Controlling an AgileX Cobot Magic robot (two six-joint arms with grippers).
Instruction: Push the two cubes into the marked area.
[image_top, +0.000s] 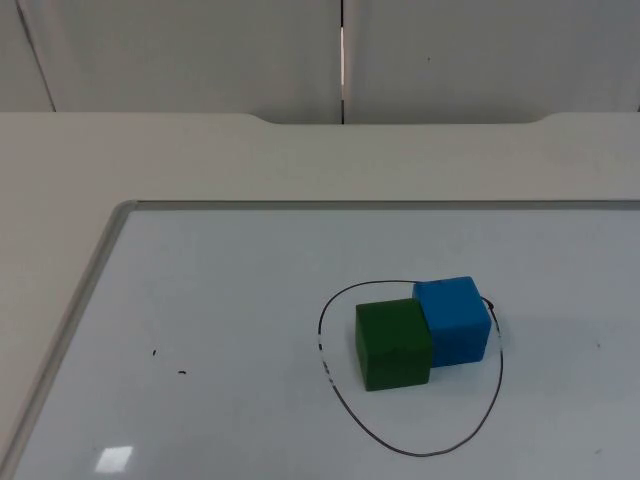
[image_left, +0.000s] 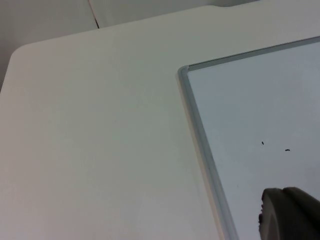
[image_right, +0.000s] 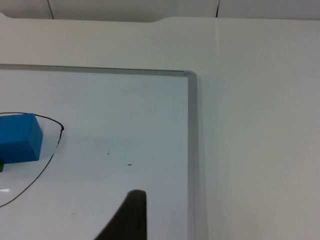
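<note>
Green cube (image_top: 393, 344), blue cube (image_top: 454, 320), thin black drawn loop (image_top: 497, 390), white board (image_top: 220, 300) w/ grey frame.

Touching cubes (image_top: 420, 332); open whiteboard (image_top: 200, 300) around.

Left gripper fingertip (image_left: 289, 214): dark grey, rounded, matte pad. Right gripper fingertip (image_right: 127, 219): black, tapering to a narrow tip.

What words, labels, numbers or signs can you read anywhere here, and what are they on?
None: no words, labels, brands or numbers can be read.
The green cube and the blue cube have plain faces.
The whiteboard carries only a hand-drawn black loop around the cubes and a few small black specks, which are not writing.
</note>
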